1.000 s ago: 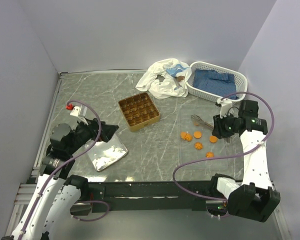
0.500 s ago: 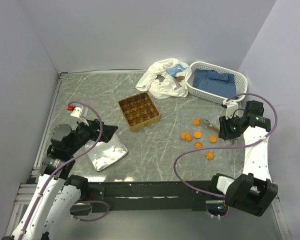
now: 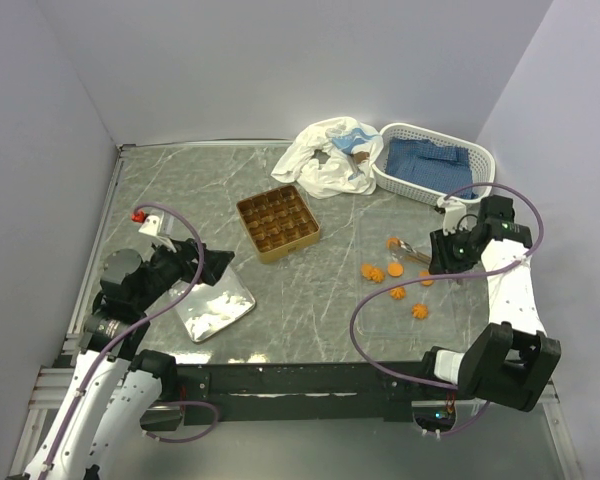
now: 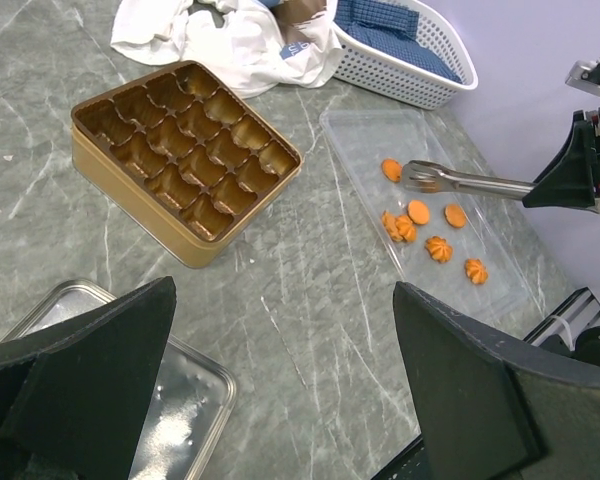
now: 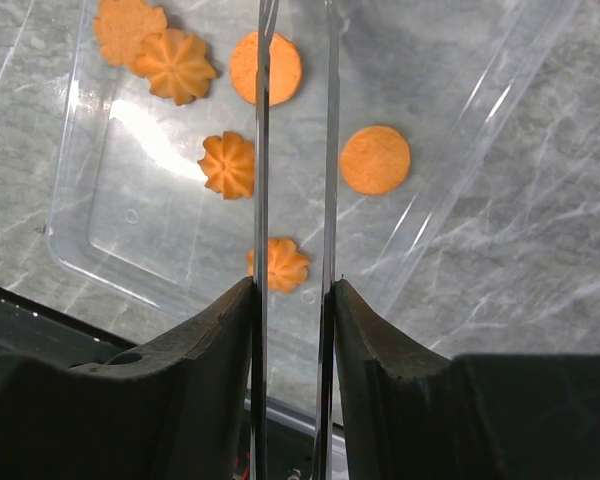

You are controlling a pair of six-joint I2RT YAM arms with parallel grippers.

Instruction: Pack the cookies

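Over at 3 o'clock on the surface: cookies in their clear tray, tongs hanging above them

Seven little orange cookies [image 4: 418, 212] lie scattered in a clear plastic tray [image 4: 365, 140]. The gold divided tin [image 3: 278, 222] sits at 9 o'clock from them, well apart, with its cups bare. The right end effector [image 5: 293, 300] is pinched narrow on the handles of some metal tongs [image 4: 470, 182]; their tips point toward 9 o'clock, just beside the cookie at the tray's 12 o'clock end. The left end effector [image 4: 280, 300] is spread wide with nothing in it, over the edge of a steel tray [image 3: 215, 305] at 8 o'clock. A white basket [image 3: 420, 190] with blue cloth sits at 1 o'clock, and a crumpled white bag [image 3: 325, 160] lies beside it at 12.
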